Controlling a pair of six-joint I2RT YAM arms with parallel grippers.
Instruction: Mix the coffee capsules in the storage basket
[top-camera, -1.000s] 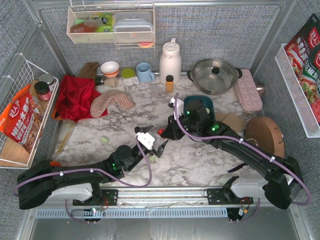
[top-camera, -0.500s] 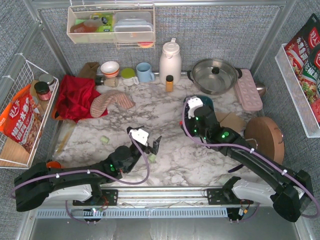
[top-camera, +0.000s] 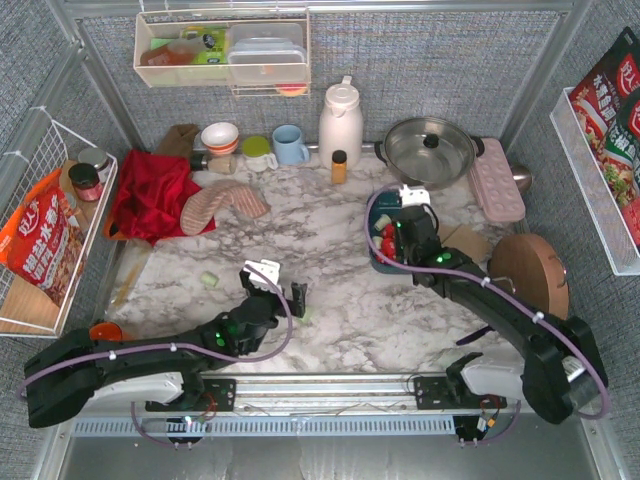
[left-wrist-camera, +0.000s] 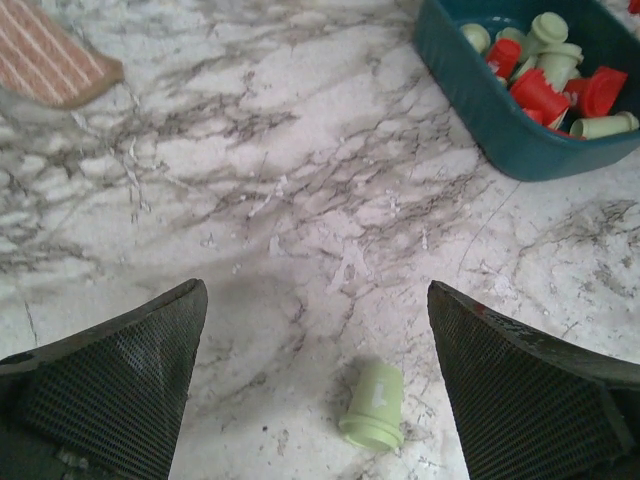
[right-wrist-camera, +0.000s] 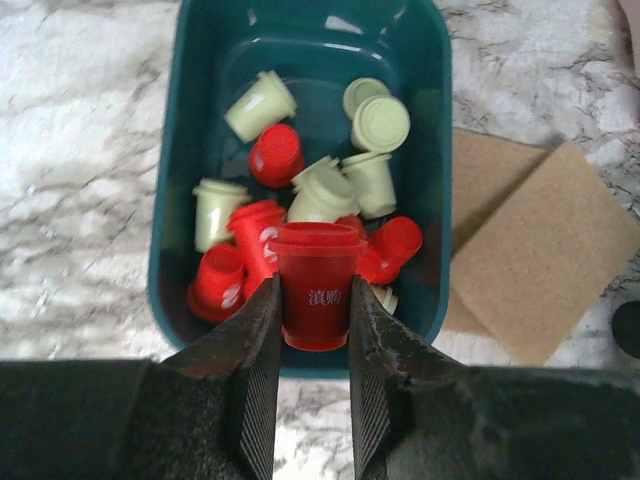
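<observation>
Right wrist: right jaws clamp red capsule (right-wrist-camera: 317, 285); left jaws wide.

Dark teal plastic basket (right-wrist-camera: 310, 45): bright red and pale mint-green tapered capsules (right-wrist-camera: 325, 190), mixed. One red capsule (right-wrist-camera: 318, 290), white lettering. Marble tabletop (left-wrist-camera: 250, 200) white, grey-veined. Lone mint-green capsule (left-wrist-camera: 375, 405), plain.

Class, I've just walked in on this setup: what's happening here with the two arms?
The right gripper is shut on a red capsule, holding it over the basket, which already has a jumble of red and green capsules in it. The left gripper is open, low over a lone green capsule lying on its side on the table, outside the basket. It looks like loose capsules are being collected.
</observation>
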